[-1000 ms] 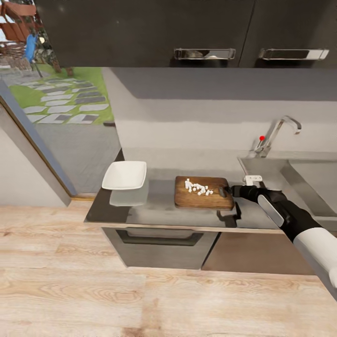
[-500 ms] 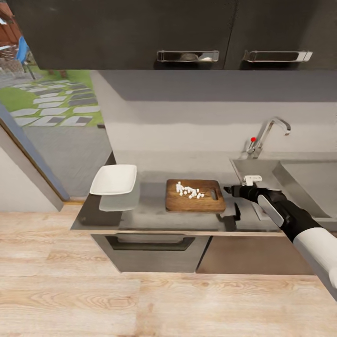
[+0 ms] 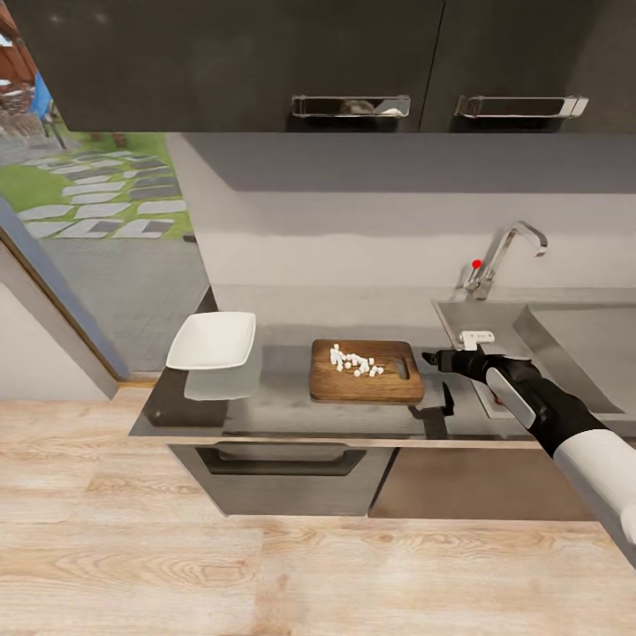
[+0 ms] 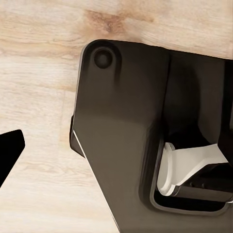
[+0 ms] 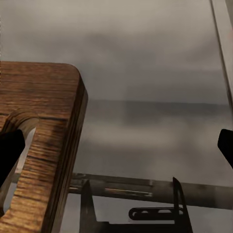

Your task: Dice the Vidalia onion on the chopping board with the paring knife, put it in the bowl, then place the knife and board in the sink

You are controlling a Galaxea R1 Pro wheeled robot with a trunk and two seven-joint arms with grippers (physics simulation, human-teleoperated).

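Hovering beside the chopping board (image 3: 366,372), right jaws (image 3: 430,358) apart, empty; bowl (image 3: 212,341) well apart.

A smooth grey metal finish is shown on the worktop (image 3: 283,402), glossy enough that the bowl and board are mirrored in it. Brown wood with dark, visible grain and a matt face is seen in the chopping board (image 3: 365,381), its rounded edge (image 5: 58,145) looking slightly rough. The white bowl (image 3: 212,341) at the worktop's left end appears smooth and faintly glossy. Pale, matt bits of diced onion (image 3: 355,360) are seen on the board. Brushed steel is suggested by the sink (image 3: 565,340), and polished chrome by the tap (image 3: 508,252). Matt dark fronts with shiny metal handles are shown on the upper cabinets (image 3: 265,62). The floor (image 3: 265,574) is of light grained wood. The right arm (image 3: 539,406) is cased in matt black and white plastic.
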